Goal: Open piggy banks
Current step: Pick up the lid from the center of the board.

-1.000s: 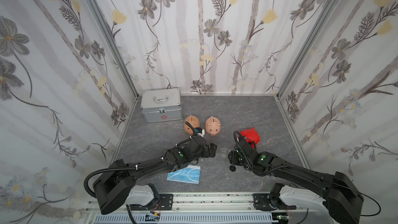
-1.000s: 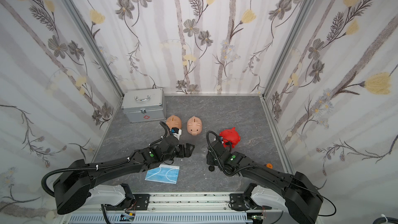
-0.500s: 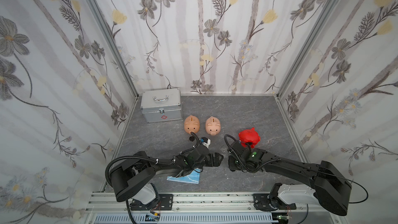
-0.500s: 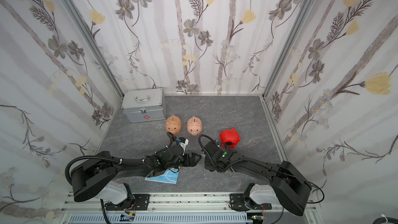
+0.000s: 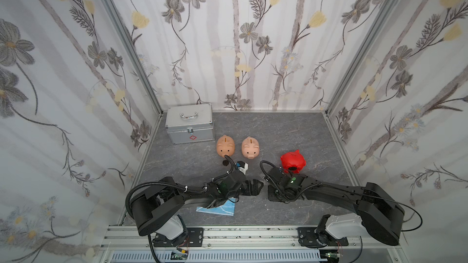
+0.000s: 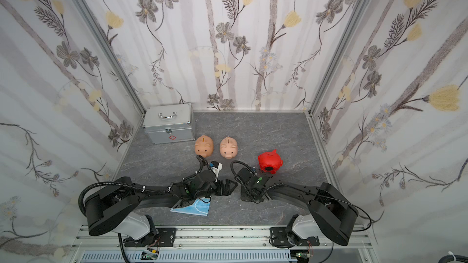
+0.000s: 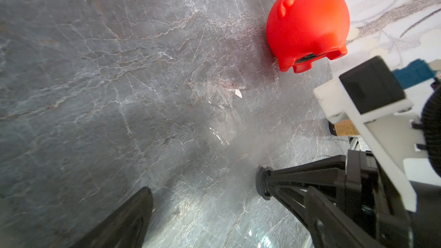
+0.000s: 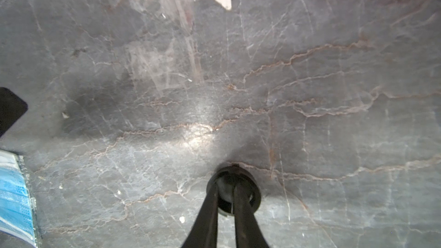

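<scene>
Two peach piggy banks (image 5: 225, 146) (image 5: 250, 148) stand upright side by side mid-table, also in a top view (image 6: 203, 145) (image 6: 228, 147). The red piggy bank (image 5: 293, 161) (image 6: 270, 161) (image 7: 307, 20) lies on its side, its dark round belly opening facing the front. A loose black plug (image 5: 224, 163) lies in front of the left peach pig. My right gripper (image 8: 226, 187) (image 5: 272, 194) is shut on another black round plug (image 8: 253, 194) (image 7: 262, 183), low over the table. My left gripper (image 5: 256, 187) (image 7: 226, 201) faces it, open and empty.
A silver metal case (image 5: 188, 122) stands at the back left corner. A blue face mask (image 5: 217, 207) (image 8: 14, 196) lies under my left forearm near the front edge. Flowered walls close in three sides. Both arms lie low across the front of the table.
My right gripper moved left and its jaws closed on a black plug. My left arm pulled back from the peach pigs toward the front, still open.
</scene>
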{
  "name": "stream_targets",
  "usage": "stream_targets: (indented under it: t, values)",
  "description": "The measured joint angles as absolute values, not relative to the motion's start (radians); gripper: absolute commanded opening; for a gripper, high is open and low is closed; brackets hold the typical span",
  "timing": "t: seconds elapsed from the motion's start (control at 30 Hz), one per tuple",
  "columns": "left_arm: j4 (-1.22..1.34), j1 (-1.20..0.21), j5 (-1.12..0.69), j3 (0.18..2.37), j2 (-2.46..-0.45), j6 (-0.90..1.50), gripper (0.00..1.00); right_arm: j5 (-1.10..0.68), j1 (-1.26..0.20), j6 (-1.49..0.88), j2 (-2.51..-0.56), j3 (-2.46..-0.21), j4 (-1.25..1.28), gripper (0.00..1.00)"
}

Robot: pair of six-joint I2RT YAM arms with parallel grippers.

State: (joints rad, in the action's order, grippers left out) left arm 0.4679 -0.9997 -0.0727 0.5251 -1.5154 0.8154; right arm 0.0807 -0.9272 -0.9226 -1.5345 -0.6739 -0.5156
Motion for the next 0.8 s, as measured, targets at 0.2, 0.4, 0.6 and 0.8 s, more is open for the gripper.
stream_targets:
  t: [0.2,0.4,0.6,0.8]
  values:
    - [0.467,-0.998,-0.073,0.525,-1.515,0.815,1.0,0.08,-0.928,-0.922,-1.562,-0.675,-0.516,0.14]
    - [0.467,-0.995,-0.075,0.525,-1.515,0.815,1.0,0.085,-0.934,-0.922,-1.585,-0.681,-0.513,0.12]
    - [0.46,-0.994,-0.063,0.525,-1.509,0.812,1.0,0.123,-0.949,-0.922,-1.633,-0.708,-0.553,0.05]
    - [0.442,-0.994,-0.041,0.517,-1.49,0.811,1.0,0.146,-0.963,-0.919,-1.65,-0.724,-0.567,0.0]
